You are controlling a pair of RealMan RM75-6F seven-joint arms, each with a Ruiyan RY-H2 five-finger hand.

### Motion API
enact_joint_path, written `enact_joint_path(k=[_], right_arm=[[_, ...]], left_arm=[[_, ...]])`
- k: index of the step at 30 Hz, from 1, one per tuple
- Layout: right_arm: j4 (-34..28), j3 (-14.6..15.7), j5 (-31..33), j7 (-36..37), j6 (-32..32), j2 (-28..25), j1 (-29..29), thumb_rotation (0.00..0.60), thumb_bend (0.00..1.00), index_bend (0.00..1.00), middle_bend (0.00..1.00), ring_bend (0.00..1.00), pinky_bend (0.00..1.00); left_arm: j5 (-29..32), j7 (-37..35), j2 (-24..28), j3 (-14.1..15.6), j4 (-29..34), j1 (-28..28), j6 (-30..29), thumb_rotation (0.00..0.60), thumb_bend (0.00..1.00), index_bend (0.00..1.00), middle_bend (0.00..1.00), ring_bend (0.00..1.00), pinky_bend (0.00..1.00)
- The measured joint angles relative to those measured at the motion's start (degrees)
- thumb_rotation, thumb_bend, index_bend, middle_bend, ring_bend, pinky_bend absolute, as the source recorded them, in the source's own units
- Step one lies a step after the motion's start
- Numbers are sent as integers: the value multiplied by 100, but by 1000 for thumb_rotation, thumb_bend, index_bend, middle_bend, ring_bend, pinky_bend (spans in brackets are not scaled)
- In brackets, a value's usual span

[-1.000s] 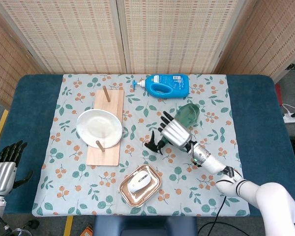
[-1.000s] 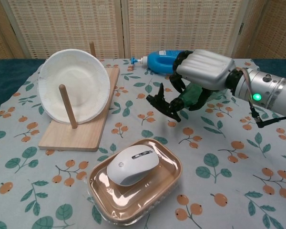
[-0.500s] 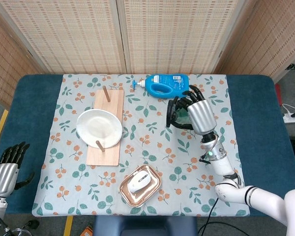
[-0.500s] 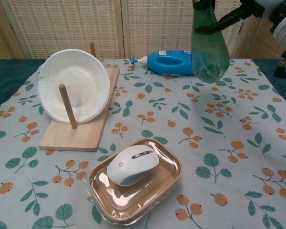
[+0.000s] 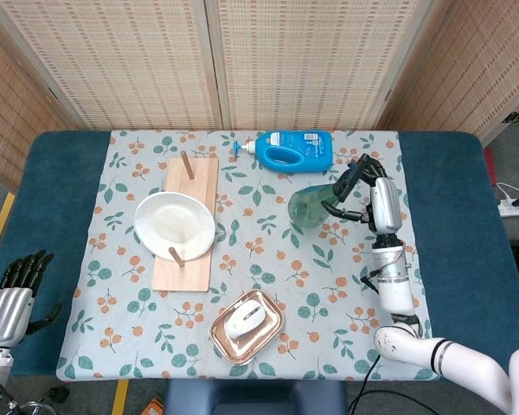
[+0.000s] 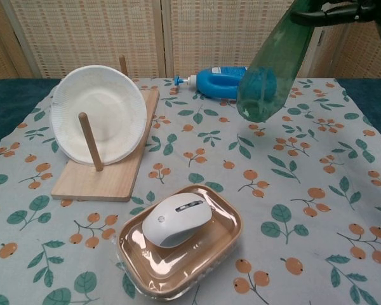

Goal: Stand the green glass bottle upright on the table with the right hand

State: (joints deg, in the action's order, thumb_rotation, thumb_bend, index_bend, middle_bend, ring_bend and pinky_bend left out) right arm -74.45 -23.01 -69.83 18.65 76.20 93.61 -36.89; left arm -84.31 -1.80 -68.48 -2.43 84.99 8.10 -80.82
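The green glass bottle (image 5: pixel 311 206) (image 6: pixel 272 70) hangs in the air above the floral tablecloth (image 5: pixel 251 285), tilted, its base toward the lower left and its neck up toward the right. My right hand (image 5: pixel 363 199) holds it near the neck; in the chest view only dark fingers (image 6: pixel 333 13) show at the top edge. My left hand (image 5: pixel 9 298) rests at the far lower left off the cloth, fingers apart, holding nothing.
A blue detergent bottle (image 5: pixel 290 149) lies at the back of the cloth. A wooden rack (image 5: pixel 186 225) holds a white plate (image 5: pixel 175 225) on the left. A computer mouse (image 5: pixel 245 321) sits in a copper tray (image 6: pixel 228 244) at the front.
The right hand has swung right with the bottle, which went from hanging nearly vertical to slanting, base swung lower left. A second ago the hand lay low over the bottle on the cloth.
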Motion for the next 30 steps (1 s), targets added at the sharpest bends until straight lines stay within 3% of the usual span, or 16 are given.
enact_joint_path(k=[13, 30], right_arm=[[347, -74, 212, -635, -172, 312, -56, 600, 108, 753, 557, 284, 166], [-124, -386, 977, -1789, -467, 329, -183, 600, 118, 764, 561, 304, 166]], left_arm=[[68, -47, -39, 0, -48, 51, 124, 600, 285, 0, 0, 0, 0], [40, -184, -47, 11, -137, 78, 150, 600, 285, 0, 0, 0, 0]])
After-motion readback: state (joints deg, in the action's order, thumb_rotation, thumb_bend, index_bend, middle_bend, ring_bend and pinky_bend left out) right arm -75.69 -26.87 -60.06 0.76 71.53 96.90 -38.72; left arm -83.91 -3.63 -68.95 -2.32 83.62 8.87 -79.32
